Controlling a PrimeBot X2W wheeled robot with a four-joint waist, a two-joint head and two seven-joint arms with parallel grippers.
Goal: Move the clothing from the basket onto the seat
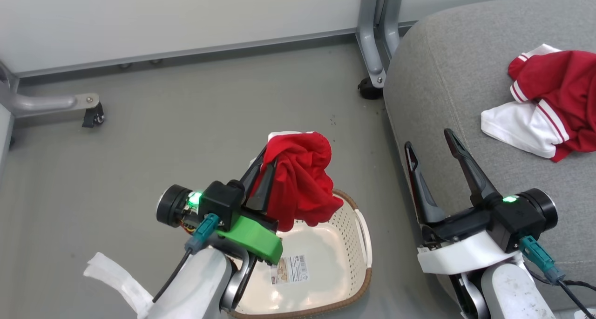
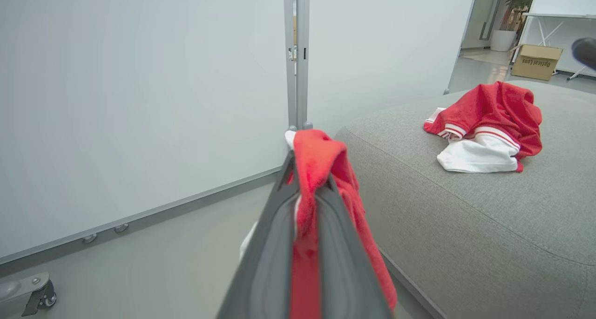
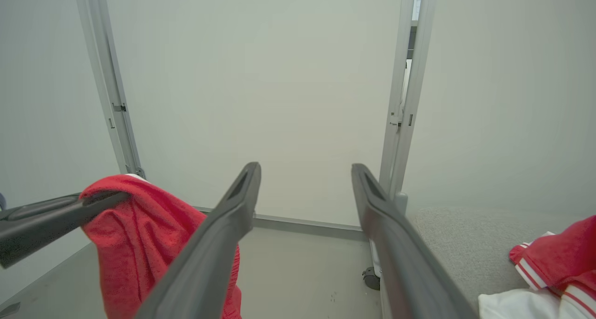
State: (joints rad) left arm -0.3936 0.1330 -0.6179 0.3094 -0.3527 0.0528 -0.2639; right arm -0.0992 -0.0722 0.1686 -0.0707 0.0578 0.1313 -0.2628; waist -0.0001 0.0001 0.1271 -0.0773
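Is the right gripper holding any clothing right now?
No, the right gripper is open with nothing between its fingers; the left gripper is shut on the red garment above the basket.

Cropped at the head view's right edge: bright red fabric garment with white panels (image 1: 556, 100) and the large grey woven-fabric seat cushion (image 1: 442, 77). Same garment (image 3: 554, 263) cut by the right wrist view's right and bottom edges. Hidden behind the left forearm (image 1: 200, 281): left side of the small oval cream plastic basket (image 1: 349, 230). Cannot read the printed label (image 1: 292, 268) on its floor. Draped over the left gripper (image 1: 267, 163), covering its tips: second red fabric garment (image 1: 302, 188). Cannot identify the blurred dark shape (image 2: 586, 51) at the left wrist view's right edge.
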